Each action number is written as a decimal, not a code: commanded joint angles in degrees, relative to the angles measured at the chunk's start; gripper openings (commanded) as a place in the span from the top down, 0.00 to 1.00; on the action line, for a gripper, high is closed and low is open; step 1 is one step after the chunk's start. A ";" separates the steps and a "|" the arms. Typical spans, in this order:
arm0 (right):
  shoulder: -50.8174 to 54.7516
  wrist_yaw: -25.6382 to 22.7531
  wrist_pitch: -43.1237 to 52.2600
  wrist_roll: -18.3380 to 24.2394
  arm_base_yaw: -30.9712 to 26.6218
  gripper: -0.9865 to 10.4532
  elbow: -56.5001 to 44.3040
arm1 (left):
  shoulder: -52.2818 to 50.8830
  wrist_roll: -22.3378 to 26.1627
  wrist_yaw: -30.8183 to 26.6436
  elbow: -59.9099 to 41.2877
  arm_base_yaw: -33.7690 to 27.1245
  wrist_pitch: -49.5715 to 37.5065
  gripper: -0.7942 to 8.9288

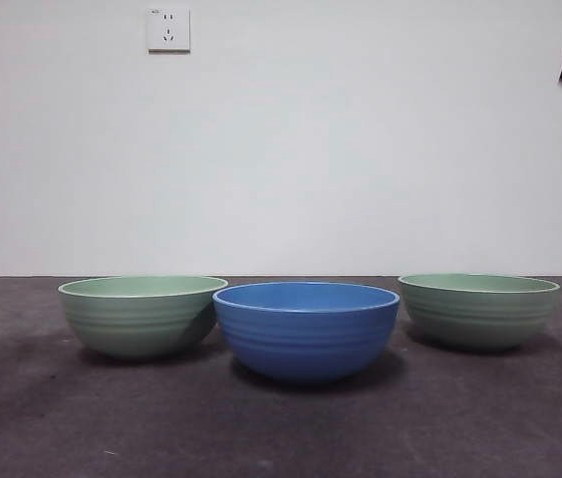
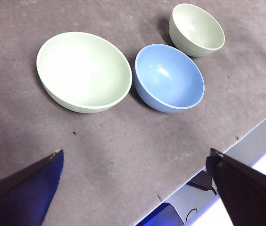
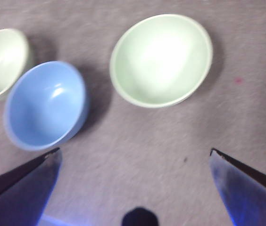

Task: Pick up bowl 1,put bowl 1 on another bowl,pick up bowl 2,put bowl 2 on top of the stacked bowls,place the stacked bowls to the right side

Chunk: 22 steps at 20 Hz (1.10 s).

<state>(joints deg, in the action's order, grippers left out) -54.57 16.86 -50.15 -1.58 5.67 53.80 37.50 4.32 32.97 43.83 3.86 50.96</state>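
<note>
My left claw (image 2: 135, 188) and right claw (image 3: 135, 188) hover spread on either side of blue bowl (image 1: 306, 331), seemingly untouched, between green bowls (image 1: 141, 315).

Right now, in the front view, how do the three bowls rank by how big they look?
1. The blue bowl looks largest, though it stands nearest the camera, so that may be nearness only.
2. The left green bowl and the right green bowl look about alike; I would not rank them.
</note>
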 commanded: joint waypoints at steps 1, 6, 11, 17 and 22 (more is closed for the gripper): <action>-4.07 -0.98 2.78 -1.42 0.07 0.39 0.17 | -0.13 -0.11 0.15 0.15 0.02 -0.11 0.27; -13.31 -3.80 9.42 -2.05 0.07 0.40 0.17 | -0.13 -0.11 0.15 0.15 0.02 -0.09 0.27; -22.18 -3.89 16.92 -3.10 0.07 0.48 0.17 | -0.13 -0.11 0.15 0.15 0.02 0.17 0.27; -29.81 -5.73 23.87 -4.61 0.07 0.48 0.17 | -0.13 -0.11 0.15 0.15 0.02 0.17 0.27; -33.92 -7.58 27.10 -4.61 0.07 0.63 0.17 | -0.13 -0.11 0.15 0.15 0.02 0.17 0.27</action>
<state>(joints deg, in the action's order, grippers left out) -88.01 9.39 -23.57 -5.63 5.65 53.80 37.50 4.29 32.99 43.83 3.86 51.03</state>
